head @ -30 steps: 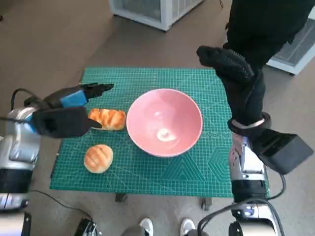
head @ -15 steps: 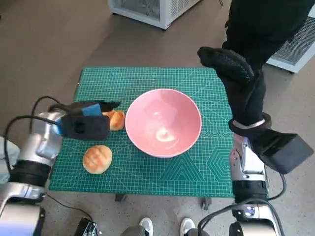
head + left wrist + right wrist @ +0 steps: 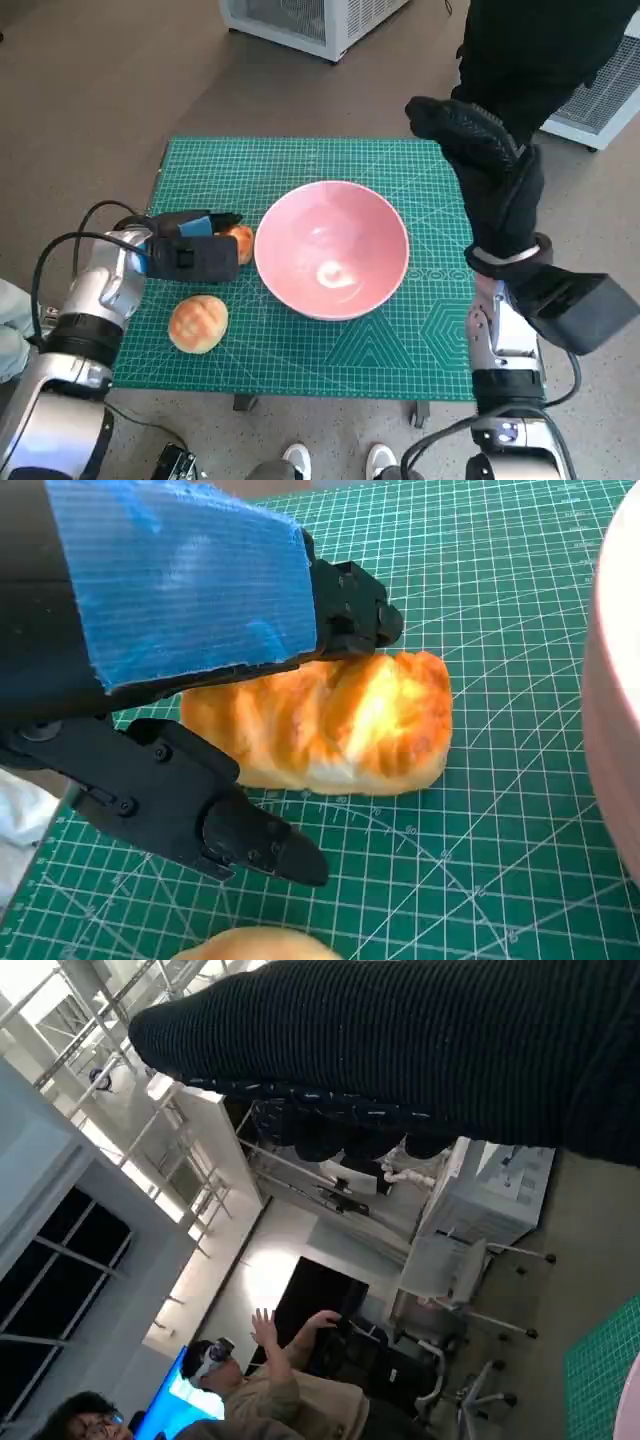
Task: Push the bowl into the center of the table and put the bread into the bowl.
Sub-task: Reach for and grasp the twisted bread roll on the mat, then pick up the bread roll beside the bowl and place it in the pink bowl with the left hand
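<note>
The pink bowl (image 3: 332, 248) sits about mid-table on the green cutting mat (image 3: 300, 340), and just beside its left rim lies a long loaf of bread (image 3: 330, 720), with a round bun (image 3: 199, 322) a little nearer the robot. The left hand (image 3: 190, 250) is over the loaf with its fingers (image 3: 350, 610) spread either side, one fingertip touching the top of the crust and another above the mat beside it, not closed on it. The right hand (image 3: 480, 165) is raised above the table's right edge, holding nothing, its gloved fingers loosely extended, while people (image 3: 270, 1380) show in the right wrist view.
</note>
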`<state>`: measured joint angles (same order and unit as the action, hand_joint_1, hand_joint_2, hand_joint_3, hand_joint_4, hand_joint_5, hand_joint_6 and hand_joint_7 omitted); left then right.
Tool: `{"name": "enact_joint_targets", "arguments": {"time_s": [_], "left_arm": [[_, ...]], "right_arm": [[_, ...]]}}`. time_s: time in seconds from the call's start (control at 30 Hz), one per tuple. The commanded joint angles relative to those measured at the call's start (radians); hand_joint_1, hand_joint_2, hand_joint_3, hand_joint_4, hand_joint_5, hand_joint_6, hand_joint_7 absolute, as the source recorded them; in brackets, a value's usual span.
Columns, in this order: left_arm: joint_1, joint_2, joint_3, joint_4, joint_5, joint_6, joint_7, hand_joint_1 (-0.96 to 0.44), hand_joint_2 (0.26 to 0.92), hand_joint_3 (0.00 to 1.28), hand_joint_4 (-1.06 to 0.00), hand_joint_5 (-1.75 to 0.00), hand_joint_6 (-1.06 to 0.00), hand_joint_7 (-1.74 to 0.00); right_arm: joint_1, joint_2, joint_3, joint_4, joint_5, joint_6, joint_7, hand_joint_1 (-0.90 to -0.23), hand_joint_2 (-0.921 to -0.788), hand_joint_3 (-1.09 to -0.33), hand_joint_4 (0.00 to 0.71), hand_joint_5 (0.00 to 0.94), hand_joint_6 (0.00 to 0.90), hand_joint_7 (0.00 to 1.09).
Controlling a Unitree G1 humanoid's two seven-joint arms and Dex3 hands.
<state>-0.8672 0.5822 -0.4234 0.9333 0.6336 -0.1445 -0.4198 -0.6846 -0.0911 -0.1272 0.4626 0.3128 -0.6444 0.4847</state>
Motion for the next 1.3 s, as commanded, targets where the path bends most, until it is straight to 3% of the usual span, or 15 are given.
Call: {"name": "enact_joint_targets", "arguments": {"time_s": [0.03, 0.07, 0.1, 0.23, 0.43, 0.7, 0.93, 1.17, 1.3], "left_arm": [[-0.011, 0.004, -0.031, 0.049, 0.035, -0.062, 0.075, -0.05, 0.858, 0.01, -0.67, -0.4, -0.67, -0.34], [-0.012, 0.01, -0.033, 0.054, 0.038, -0.081, 0.095, -0.03, 0.88, 0.03, -0.7, -0.68, -0.63, -0.62], [-0.013, 0.014, -0.034, 0.06, 0.04, -0.096, 0.111, -0.02, 0.895, 0.04, -0.71, -0.87, -0.64, -0.78], [-0.024, 0.041, -0.026, 0.05, 0.041, -0.15, 0.161, 0.0, 0.915, 0.04, -0.72, -1.12, -0.64, -1.03], [-0.024, 0.082, 0.048, -0.064, -0.019, -0.167, 0.163, 0.0, 0.92, 0.05, -0.72, -1.13, -0.62, -1.16], [0.024, 0.124, 0.201, -0.34, -0.118, -0.158, 0.182, 0.0, 0.92, 0.04, -0.75, -1.09, -0.62, -1.18], [0.07, 0.106, 0.307, -0.572, -0.181, -0.13, 0.213, 0.0, 0.919, 0.02, -0.79, -1.01, -0.64, -1.2], [0.115, 0.047, 0.314, -0.753, -0.168, -0.097, 0.244, 0.0, 0.916, 0.01, -0.82, -0.98, -0.65, -1.18], [0.127, 0.017, 0.289, -0.834, -0.18, -0.094, 0.202, 0.0, 0.916, 0.01, -0.83, -0.98, -0.65, -1.18]], "right_arm": [[0.031, 0.005, -0.002, -0.008, 0.005, 0.013, -0.005, -0.752, -0.921, -0.73, 0.22, 0.001, 0.087, 0.59], [0.031, 0.005, -0.002, -0.01, 0.005, 0.014, -0.005, -0.751, -0.921, -0.73, 0.22, 0.001, 0.087, 0.59], [0.032, 0.005, -0.002, -0.012, 0.005, 0.014, -0.005, -0.751, -0.921, -0.73, 0.22, 0.001, 0.086, 0.59], [0.036, 0.005, -0.002, -0.02, 0.01, 0.019, -0.002, -0.75, -0.921, -0.73, 0.22, 0.001, 0.086, 0.59], [0.039, 0.006, -0.004, -0.018, 0.018, 0.019, 0.004, -0.748, -0.921, -0.728, 0.221, 0.001, 0.088, 0.59], [0.04, 0.007, -0.002, -0.013, 0.024, 0.018, 0.009, -0.741, -0.921, -0.728, 0.221, 0.001, 0.088, 0.59], [0.04, 0.006, -0.002, -0.011, 0.032, 0.023, 0.016, -0.738, -0.921, -0.727, 0.219, 0.0, 0.089, 0.59], [0.044, 0.006, 0.001, -0.013, 0.036, 0.022, 0.021, -0.729, -0.921, -0.726, 0.219, 0.0, 0.089, 0.59], [0.044, 0.007, 0.002, -0.011, 0.037, 0.02, 0.023, -0.727, -0.921, -0.726, 0.218, 0.0, 0.088, 0.59]]}}
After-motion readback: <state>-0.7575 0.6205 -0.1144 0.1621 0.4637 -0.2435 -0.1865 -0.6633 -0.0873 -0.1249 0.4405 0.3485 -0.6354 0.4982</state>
